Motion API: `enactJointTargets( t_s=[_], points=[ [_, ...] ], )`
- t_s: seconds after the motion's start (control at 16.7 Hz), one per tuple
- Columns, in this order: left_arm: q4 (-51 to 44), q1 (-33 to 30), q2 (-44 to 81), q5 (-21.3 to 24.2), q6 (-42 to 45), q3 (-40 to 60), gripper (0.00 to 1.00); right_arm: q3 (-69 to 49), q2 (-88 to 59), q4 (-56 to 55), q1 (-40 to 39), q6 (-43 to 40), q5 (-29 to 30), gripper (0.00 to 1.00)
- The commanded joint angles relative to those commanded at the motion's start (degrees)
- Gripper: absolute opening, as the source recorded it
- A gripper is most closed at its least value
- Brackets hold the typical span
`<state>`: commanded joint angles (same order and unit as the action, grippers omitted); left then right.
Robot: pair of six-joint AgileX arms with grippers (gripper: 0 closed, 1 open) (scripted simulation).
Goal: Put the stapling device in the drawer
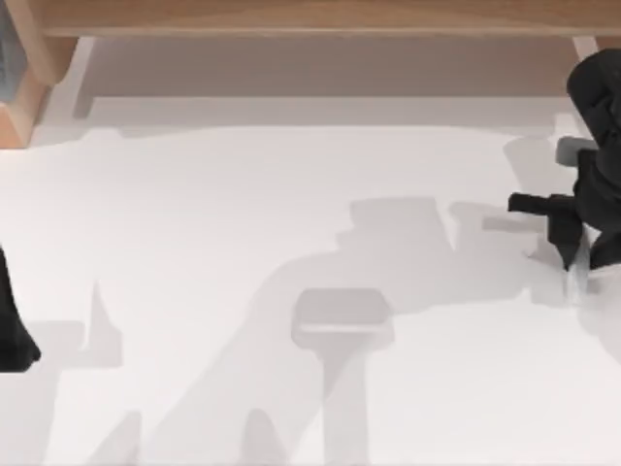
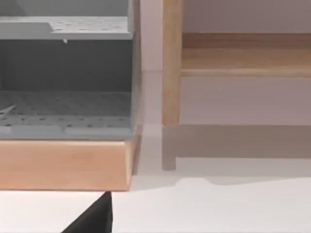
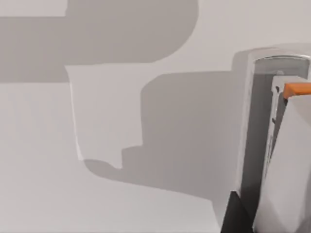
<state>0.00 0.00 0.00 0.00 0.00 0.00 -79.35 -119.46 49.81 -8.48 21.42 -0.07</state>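
The stapler (image 1: 579,279) lies flat on the white desk (image 1: 243,214) near its right edge, directly under the right gripper (image 1: 572,254), whose jaws point down at it; whether they are apart or together I cannot tell. The left arm (image 1: 12,320) sits at the desk's left edge, facing a wooden cabinet (image 2: 68,162) with grey drawers (image 2: 65,73)

- The white worktop (image 1: 291,388) lies bare across its middle and front, leaving wide open room.
- A wooden frame (image 1: 310,17) runs along the far edge, with a wooden post (image 2: 171,63) standing on the worktop.
- At the far left, a wooden-based cabinet (image 2: 65,162) with grey shelves blocks that corner.
- The right arm (image 1: 592,175) occupies the right edge, the left arm (image 1: 12,330) the left edge.
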Motion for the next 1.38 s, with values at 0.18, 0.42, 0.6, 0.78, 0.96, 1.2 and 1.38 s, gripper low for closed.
enactJointTargets(
  t_s=[0.18, 0.42, 0.6, 0.78, 0.96, 1.2, 1.38],
  points=[
    [0.00, 0.00, 0.00, 0.00, 0.00, 0.00, 1.00, 0.00, 0.00, 0.00, 0.00, 0.00, 0.00, 0.00],
    [0.00, 0.00, 0.00, 0.00, 0.00, 0.00, 1.00, -0.93, 0.70, 1.62, 0.14, 0.00, 0.05, 0.00],
    [0.00, 0.00, 0.00, 0.00, 0.00, 0.00, 1.00, -2.08, 1.57, 3.56, 0.15, -0.03, 0.04, 0.00],
    [0.00, 0.00, 0.00, 0.00, 0.00, 0.00, 1.00, -3.31, 2.56, 5.85, 0.16, -0.05, 0.04, 0.00],
    [0.00, 0.00, 0.00, 0.00, 0.00, 0.00, 1.00, -3.43, 2.67, 6.02, 0.17, -0.07, 0.04, 0.00],
    [0.00, 0.00, 0.00, 0.00, 0.00, 0.00, 1.00, -5.15, 3.22, 6.81, 0.30, 0.06, 0.11, 0.00],
    [0.00, 0.00, 0.00, 0.00, 0.00, 0.00, 1.00, -12.40, 5.14, 10.24, 1.93, -0.19, 0.67, 0.00]
  ],
)
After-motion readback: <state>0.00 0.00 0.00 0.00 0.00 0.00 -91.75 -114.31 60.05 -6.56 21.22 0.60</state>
